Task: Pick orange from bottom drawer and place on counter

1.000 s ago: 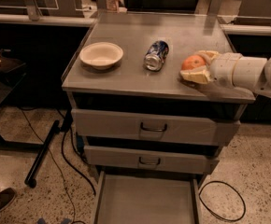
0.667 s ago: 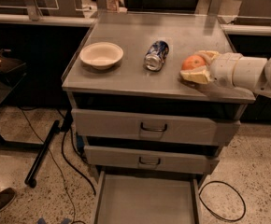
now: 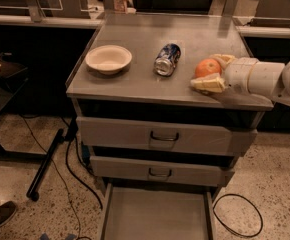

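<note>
counter point(image 3: 135, 69), right edge: orange point(image 3: 207, 67) resting between the open gripper point(image 3: 206, 72) fingers, likely firm, smooth, roll-prone.

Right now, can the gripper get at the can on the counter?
Likely not yet: the gripper sits close beside the can with bare counter between them, but it is open around the orange and would have to back away from it first.

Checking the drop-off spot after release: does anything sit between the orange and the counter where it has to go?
Nothing visible does. The tool is open around the orange on the counter, near its front edge. The crushed can and the white bowl lie off to one side, apart from it.
</note>
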Controlling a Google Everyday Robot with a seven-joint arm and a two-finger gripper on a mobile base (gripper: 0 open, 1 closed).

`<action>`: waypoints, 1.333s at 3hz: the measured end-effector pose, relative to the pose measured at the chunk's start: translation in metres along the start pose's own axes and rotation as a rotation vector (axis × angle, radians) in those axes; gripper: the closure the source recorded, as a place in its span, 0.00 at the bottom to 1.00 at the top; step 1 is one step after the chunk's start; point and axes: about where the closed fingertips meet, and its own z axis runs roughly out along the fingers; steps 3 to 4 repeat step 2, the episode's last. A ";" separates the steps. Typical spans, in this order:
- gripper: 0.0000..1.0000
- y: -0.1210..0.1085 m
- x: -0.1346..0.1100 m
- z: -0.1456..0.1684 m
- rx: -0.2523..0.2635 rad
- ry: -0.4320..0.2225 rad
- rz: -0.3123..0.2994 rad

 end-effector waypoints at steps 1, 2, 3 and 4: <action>0.00 0.000 0.000 0.000 0.000 0.000 0.000; 0.00 0.000 0.000 0.000 0.000 0.000 0.000; 0.00 0.000 0.000 0.000 0.000 0.000 0.000; 0.00 0.000 0.000 0.000 0.000 0.000 0.000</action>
